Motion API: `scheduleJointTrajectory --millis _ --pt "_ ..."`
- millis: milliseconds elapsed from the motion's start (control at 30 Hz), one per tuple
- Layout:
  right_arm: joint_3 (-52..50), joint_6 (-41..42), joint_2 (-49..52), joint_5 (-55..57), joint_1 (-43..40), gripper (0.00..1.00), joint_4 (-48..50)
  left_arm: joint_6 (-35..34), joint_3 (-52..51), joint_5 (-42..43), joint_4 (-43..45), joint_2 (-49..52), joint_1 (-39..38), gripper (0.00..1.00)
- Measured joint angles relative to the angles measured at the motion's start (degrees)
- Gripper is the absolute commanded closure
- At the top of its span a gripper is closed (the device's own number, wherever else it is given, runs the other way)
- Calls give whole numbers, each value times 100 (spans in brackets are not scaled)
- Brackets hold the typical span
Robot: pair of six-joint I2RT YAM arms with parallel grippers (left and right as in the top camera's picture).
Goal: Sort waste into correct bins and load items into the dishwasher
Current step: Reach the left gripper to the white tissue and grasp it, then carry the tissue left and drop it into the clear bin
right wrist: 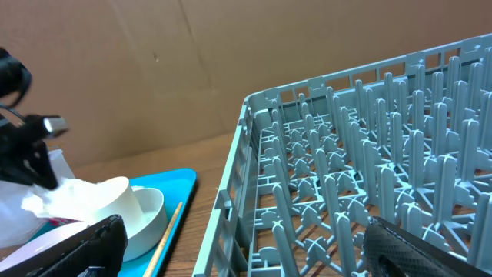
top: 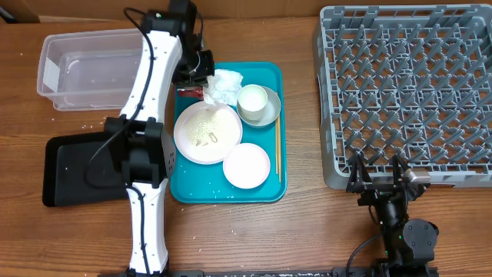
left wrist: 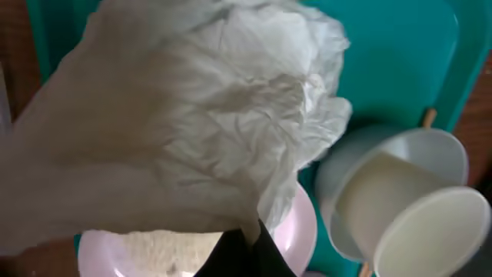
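Left pincer [left wrist: 247, 248] clenched on napkin [left wrist: 192, 115], at far left corner of teal tray [top: 265, 188]. Plate [top: 206, 132] with rice just beside napkin, nearer the robot. Cup [top: 252, 98] sits in bowl [top: 270, 115], to napkin's right. Dish [top: 246, 165] near tray's front edge; chopsticks [top: 277, 150] along its right side. Tub [top: 84, 69] and black tray [top: 65, 165] on surface [top: 300, 231], left of teal tray. Right pincer [top: 378, 183] released, empty, at rack's [top: 407, 92] near edge.
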Motion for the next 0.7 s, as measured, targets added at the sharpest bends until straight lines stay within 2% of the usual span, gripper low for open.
scheduleJointTrajectory --millis 100,233,700 --pt "0 2 0 0 0 0 -4 -22 518 90 -597 0 28 96" --pt "0 0 0 0 0 0 -2 -42 1064 155 -944 0 76 96" --pt "0 4 0 0 0 0 0 -160 1628 212 -1088 7 295 96"
